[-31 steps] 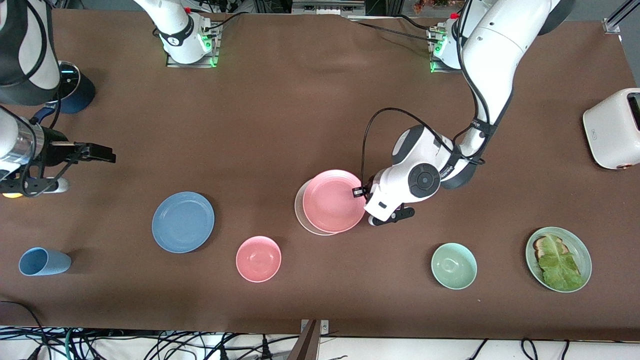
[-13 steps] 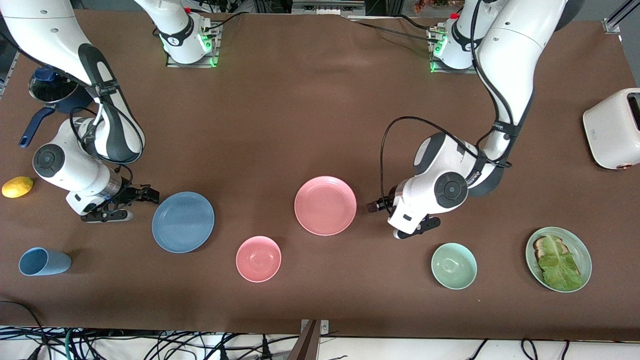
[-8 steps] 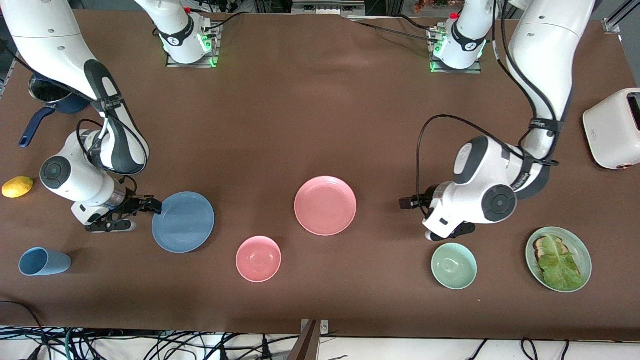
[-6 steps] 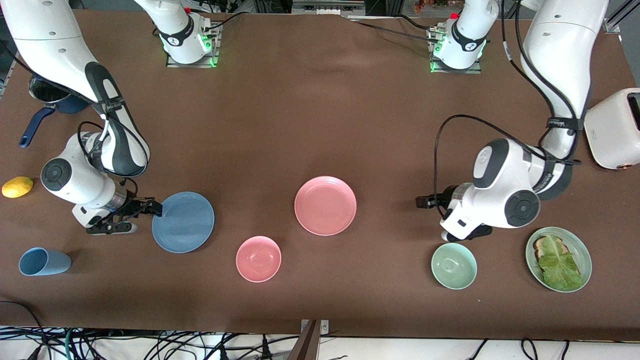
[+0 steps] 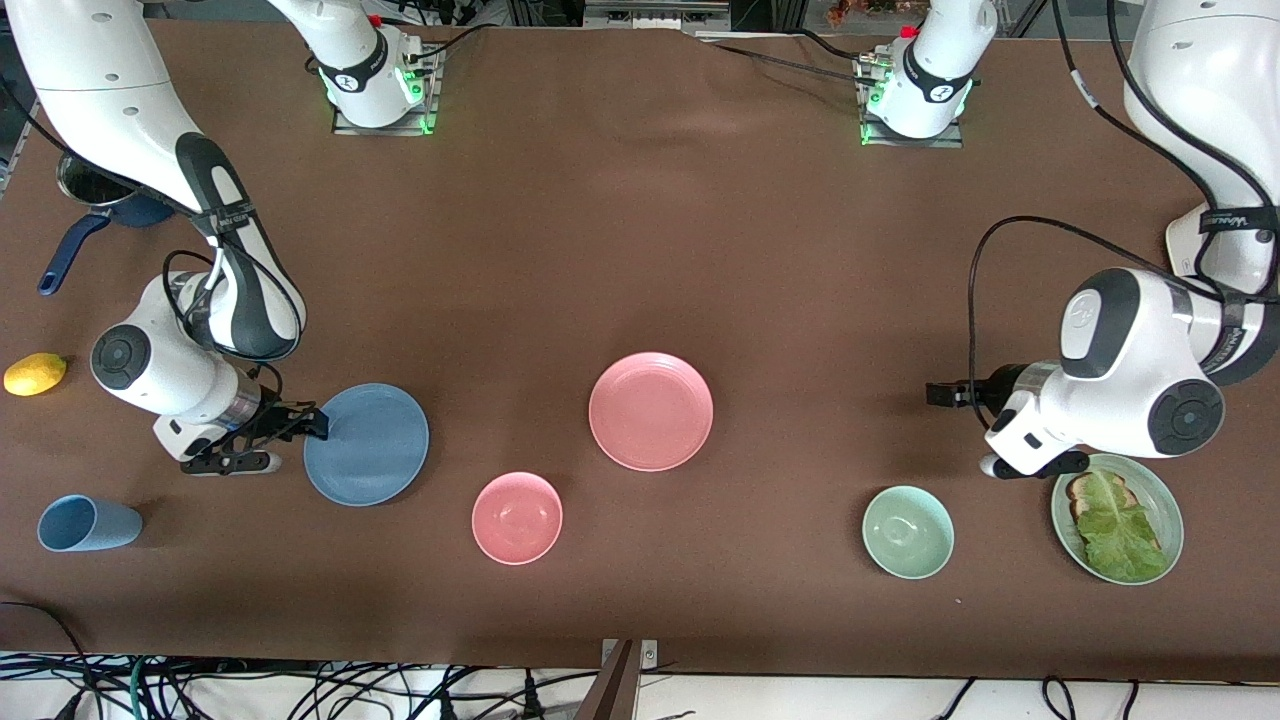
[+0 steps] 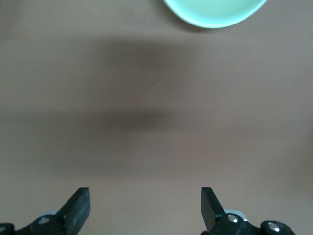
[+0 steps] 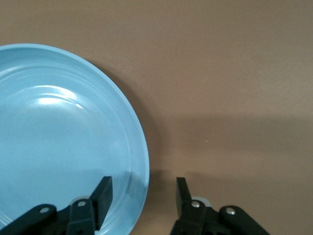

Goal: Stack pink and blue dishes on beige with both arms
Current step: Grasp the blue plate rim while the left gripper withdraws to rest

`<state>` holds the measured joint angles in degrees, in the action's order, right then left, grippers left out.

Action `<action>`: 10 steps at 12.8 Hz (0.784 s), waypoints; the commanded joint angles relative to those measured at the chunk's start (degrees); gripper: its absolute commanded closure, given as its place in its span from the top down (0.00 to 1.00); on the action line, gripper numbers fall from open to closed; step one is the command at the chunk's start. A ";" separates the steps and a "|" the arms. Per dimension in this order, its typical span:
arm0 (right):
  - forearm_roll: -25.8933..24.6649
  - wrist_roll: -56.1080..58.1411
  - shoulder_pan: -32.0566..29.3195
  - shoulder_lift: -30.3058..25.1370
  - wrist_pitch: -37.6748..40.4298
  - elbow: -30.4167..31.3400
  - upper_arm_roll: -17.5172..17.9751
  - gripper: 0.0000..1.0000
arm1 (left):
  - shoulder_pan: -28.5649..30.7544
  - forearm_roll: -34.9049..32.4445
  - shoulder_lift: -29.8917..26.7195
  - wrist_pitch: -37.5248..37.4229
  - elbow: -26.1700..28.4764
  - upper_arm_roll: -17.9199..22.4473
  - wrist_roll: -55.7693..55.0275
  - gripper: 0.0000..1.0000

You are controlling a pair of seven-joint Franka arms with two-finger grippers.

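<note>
Right tool [image 5: 318, 422] at surface level, fingers part-spread astride rim of dusty-blue ridged flat plate [image 5: 366, 443], not clamped. Thin, glossy rim: your pinch can slip or just shove plate.

Salmon-pink ridged plate [image 5: 651, 410] mid-surface hides beige plate; off-centre drop would slide.

Left tool [image 5: 948, 394] spread wide, empty, near pale green bowl [image 5: 908, 531].

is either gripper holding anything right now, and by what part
Nothing is held. The right gripper is open astride the rim of the dusty blue flat plate, not closed. The left gripper is open over bare table.
</note>
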<state>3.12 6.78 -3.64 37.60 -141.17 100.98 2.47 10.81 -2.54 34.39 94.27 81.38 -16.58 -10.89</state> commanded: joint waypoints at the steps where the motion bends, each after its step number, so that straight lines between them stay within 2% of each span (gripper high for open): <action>1: 0.75 -0.36 -0.40 1.60 0.10 -1.66 0.52 0.53 | 0.96 -4.64 -5.03 -2.16 2.73 -0.65 1.49 1.00; 5: 0.75 -0.36 -0.40 1.51 0.28 -1.66 0.61 0.21 | 0.27 -5.28 -15.73 -3.04 7.73 1.62 1.66 1.00; 7: 0.84 -0.36 -0.40 1.25 0.72 -1.66 0.69 0.00 | -4.64 -5.10 -21.44 -3.13 9.40 7.67 1.49 1.00; 10: 0.84 -0.36 -0.40 -1.03 3.43 -1.40 0.96 0.00 | -4.75 3.05 -26.81 -3.21 9.59 11.12 1.66 1.00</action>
<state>3.48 6.63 -3.65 37.74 -139.99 100.06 2.67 6.73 -3.03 12.28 90.42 87.77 -8.29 -10.43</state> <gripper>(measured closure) 0.943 0.000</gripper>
